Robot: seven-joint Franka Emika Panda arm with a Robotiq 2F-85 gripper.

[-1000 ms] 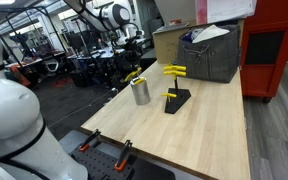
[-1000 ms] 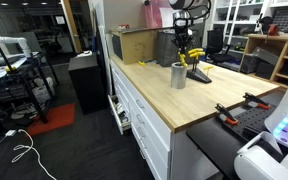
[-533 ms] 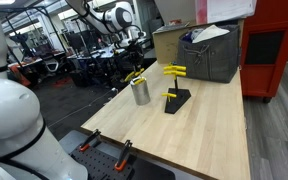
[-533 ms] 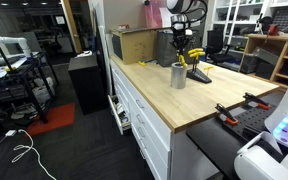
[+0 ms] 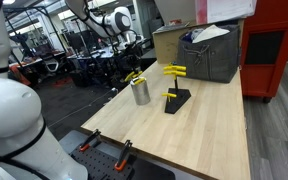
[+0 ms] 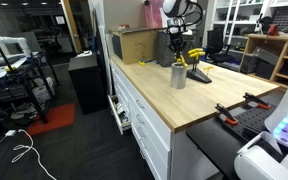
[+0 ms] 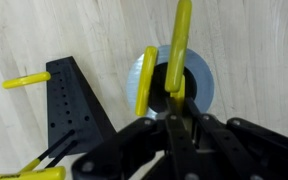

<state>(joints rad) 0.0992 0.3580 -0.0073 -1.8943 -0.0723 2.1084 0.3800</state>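
Fingers [image 7: 191, 128] are clamping a yellow rod [image 7: 182, 40] over the cup [image 7: 206, 85], which is standing on the counter [image 7: 254, 40] beside the rack [image 7: 74, 110]. Judgement: best while centring on the mouth, staying plumb and avoiding the second rod [image 7: 144, 80] leaning inside.

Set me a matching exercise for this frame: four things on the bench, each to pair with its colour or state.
1. metal cup
2. peg stand
3. long stick
4. crate

a. yellow, clamped in the gripper
b. grey, rectangular
c. black, with rows of holes
d. silver, round, below the gripper

Pairs: 1-d, 2-c, 3-a, 4-b.
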